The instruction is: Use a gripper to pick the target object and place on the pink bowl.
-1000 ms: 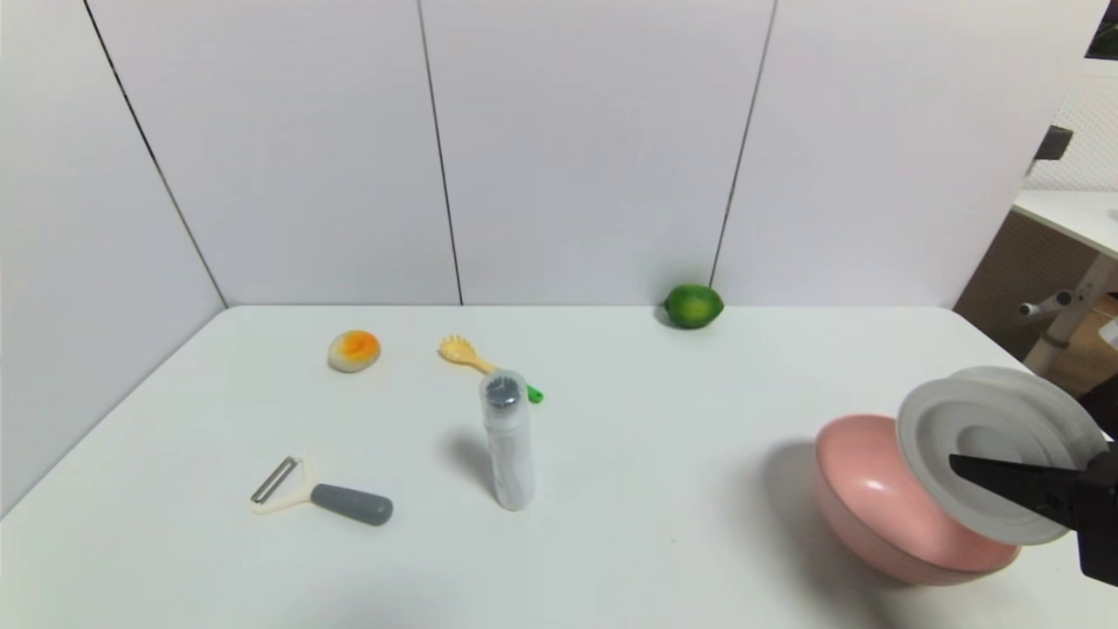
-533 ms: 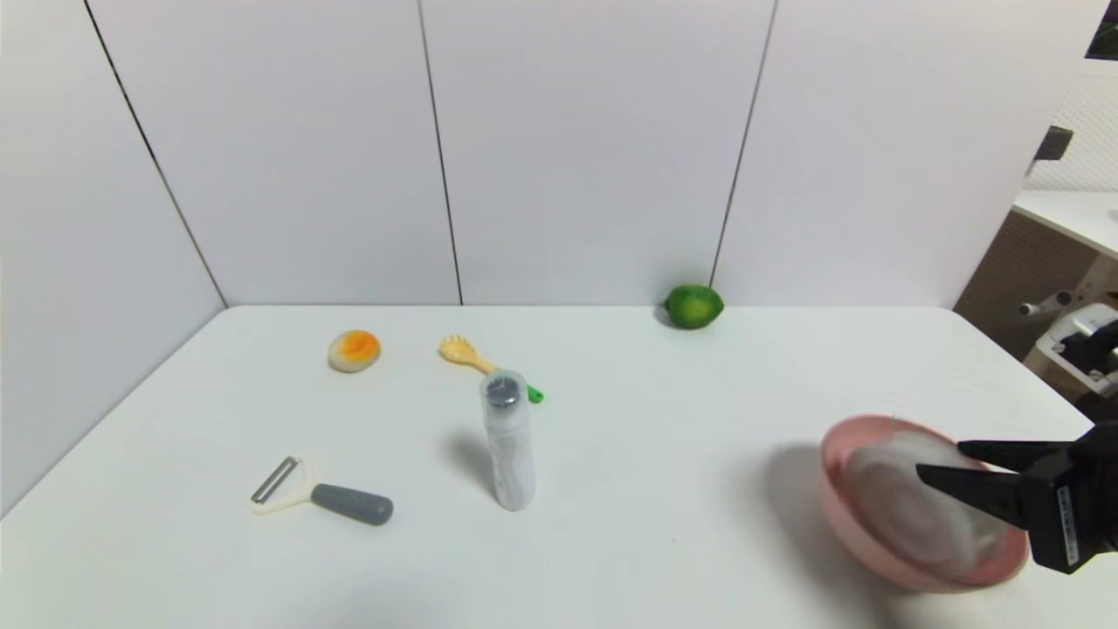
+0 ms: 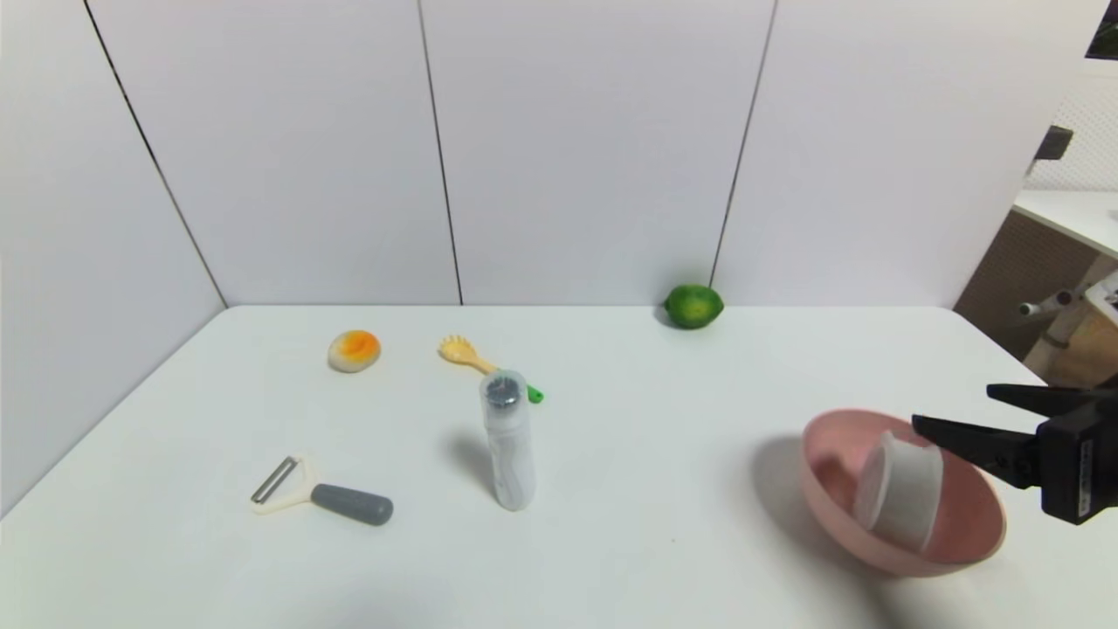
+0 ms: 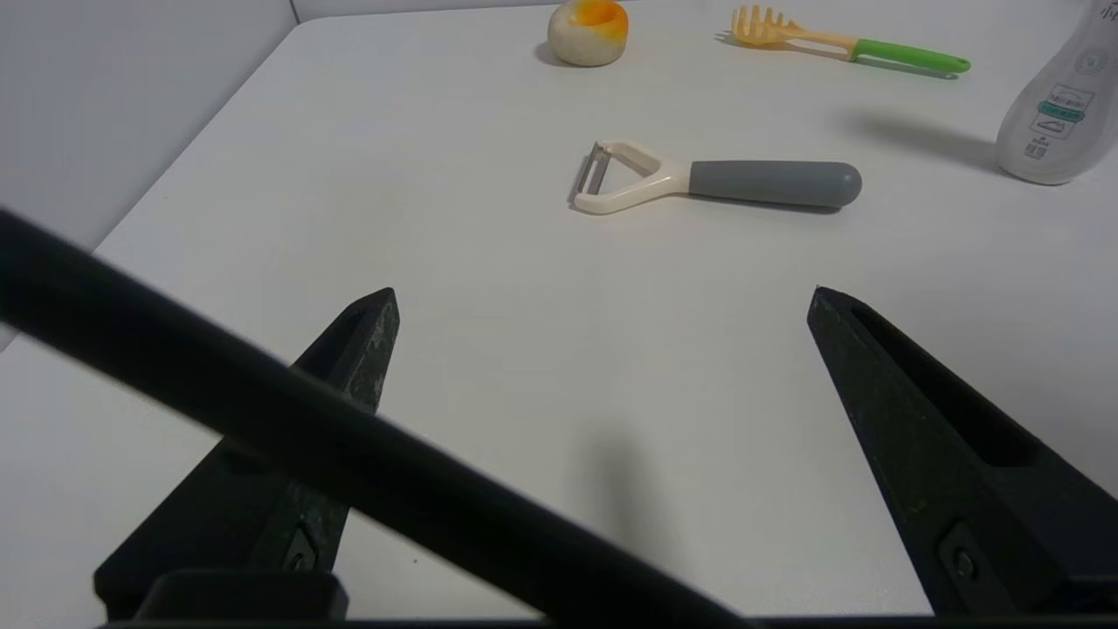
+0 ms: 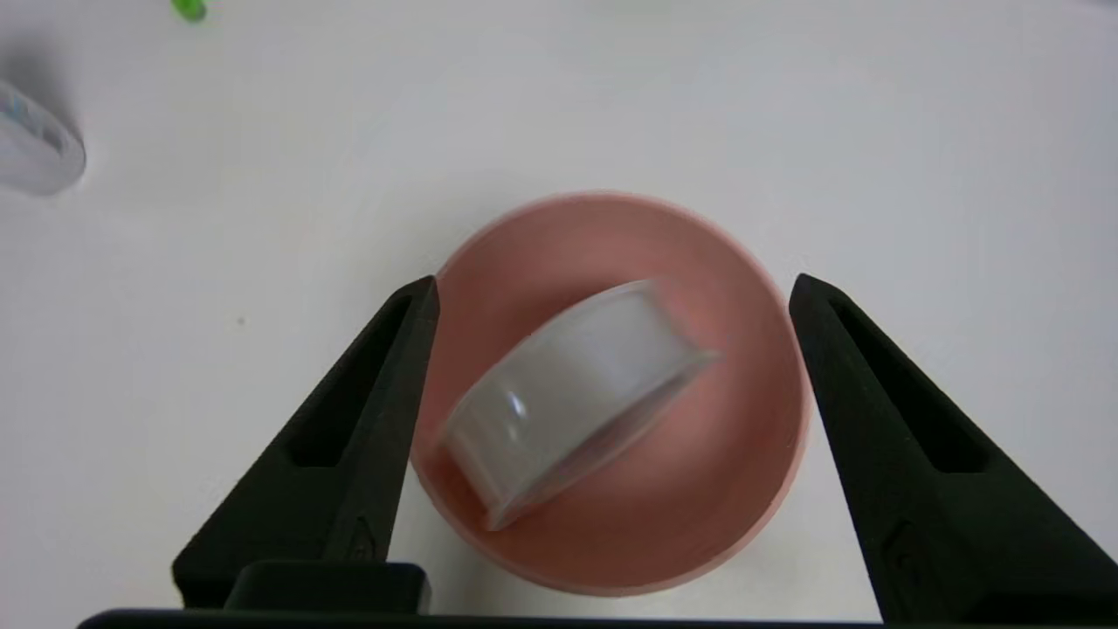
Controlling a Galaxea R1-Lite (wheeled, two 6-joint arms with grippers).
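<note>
The translucent white container (image 3: 901, 489) (image 5: 568, 393) lies tilted on its side inside the pink bowl (image 3: 830, 498) (image 5: 742, 454), at the table's right front. My right gripper (image 3: 952, 409) (image 5: 611, 293) hangs open above the bowl's right side, its fingers spread wide and clear of the container. My left gripper (image 4: 603, 297) is open too, low over bare table near the front left, out of the head view.
A tall clear bottle (image 3: 507, 441) stands mid-table. A peeler (image 3: 321, 498) lies front left, with a pasta fork (image 3: 483, 363) and an orange-topped round piece (image 3: 354, 350) behind it. A lime (image 3: 693, 306) sits by the back wall. The table's right edge runs close to the bowl.
The right gripper held the container above the bowl, then opened; the container dropped into the bowl and tipped on its side. The gripper has since risen slightly and moved a little toward the table's back.
</note>
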